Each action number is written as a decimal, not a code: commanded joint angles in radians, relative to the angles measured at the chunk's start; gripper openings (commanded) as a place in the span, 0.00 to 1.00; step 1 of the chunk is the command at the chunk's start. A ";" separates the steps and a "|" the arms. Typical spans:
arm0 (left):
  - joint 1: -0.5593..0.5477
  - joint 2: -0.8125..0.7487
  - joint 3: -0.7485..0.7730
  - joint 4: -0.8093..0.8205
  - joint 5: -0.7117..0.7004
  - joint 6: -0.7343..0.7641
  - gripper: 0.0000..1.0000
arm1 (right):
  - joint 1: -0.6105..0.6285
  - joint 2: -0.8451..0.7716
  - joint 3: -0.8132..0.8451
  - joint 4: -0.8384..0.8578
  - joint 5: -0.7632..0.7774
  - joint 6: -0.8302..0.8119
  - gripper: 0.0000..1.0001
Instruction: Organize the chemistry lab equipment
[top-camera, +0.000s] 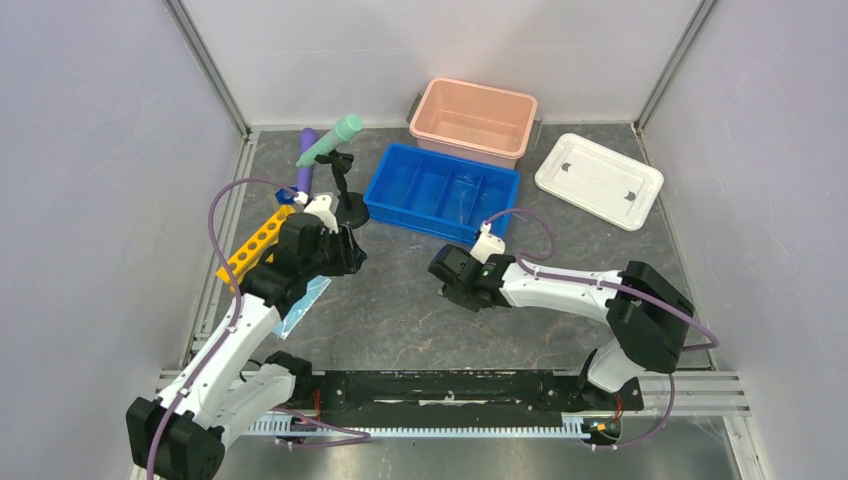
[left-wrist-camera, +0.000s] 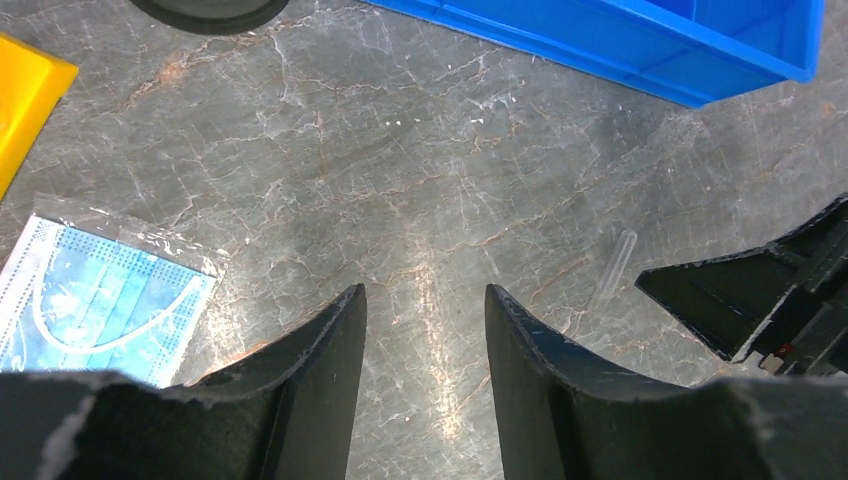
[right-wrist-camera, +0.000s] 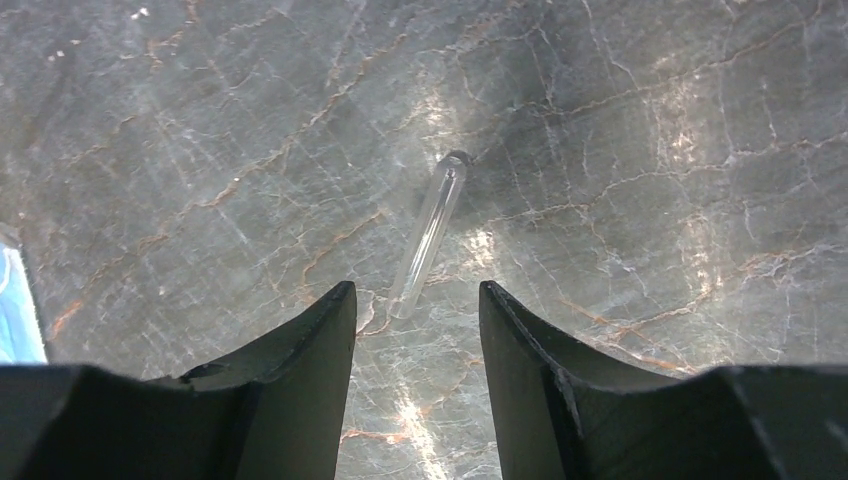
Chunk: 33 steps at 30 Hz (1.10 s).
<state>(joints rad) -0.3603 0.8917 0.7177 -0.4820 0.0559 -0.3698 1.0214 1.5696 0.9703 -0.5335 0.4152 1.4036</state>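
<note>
A thin clear rod (right-wrist-camera: 428, 235) lies flat on the table, its near end just beyond my right gripper (right-wrist-camera: 417, 285), which is open and holds nothing. My left gripper (left-wrist-camera: 425, 290) is also open over bare table, with the same rod (left-wrist-camera: 612, 270) to its right and the light-blue bagged mask (left-wrist-camera: 100, 300) to its left. From above, the yellow holed rack (top-camera: 258, 240) lies beside the left arm. The black clamp stand (top-camera: 345, 195) stands behind it, with the mint-green tube (top-camera: 330, 140) tilted at its top. The purple tube (top-camera: 306, 160) is beside it.
A blue divided tray (top-camera: 443, 192) sits at the middle back, a pink bin (top-camera: 473, 120) behind it and a white lid (top-camera: 598, 180) to the right. The two grippers face each other across a short stretch of table. Metal frame rails border the table.
</note>
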 joint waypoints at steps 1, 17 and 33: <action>-0.001 -0.026 0.018 0.015 -0.024 0.032 0.54 | 0.010 0.038 0.063 -0.069 -0.004 0.082 0.54; -0.001 -0.011 0.016 0.020 -0.027 0.033 0.55 | 0.010 0.142 0.102 -0.008 -0.054 0.093 0.53; -0.001 -0.013 0.016 0.017 -0.041 0.040 0.57 | 0.022 0.153 0.010 0.002 -0.051 0.031 0.37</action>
<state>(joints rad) -0.3603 0.8856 0.7177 -0.4820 0.0357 -0.3695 1.0382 1.7145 1.0023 -0.5236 0.3332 1.4601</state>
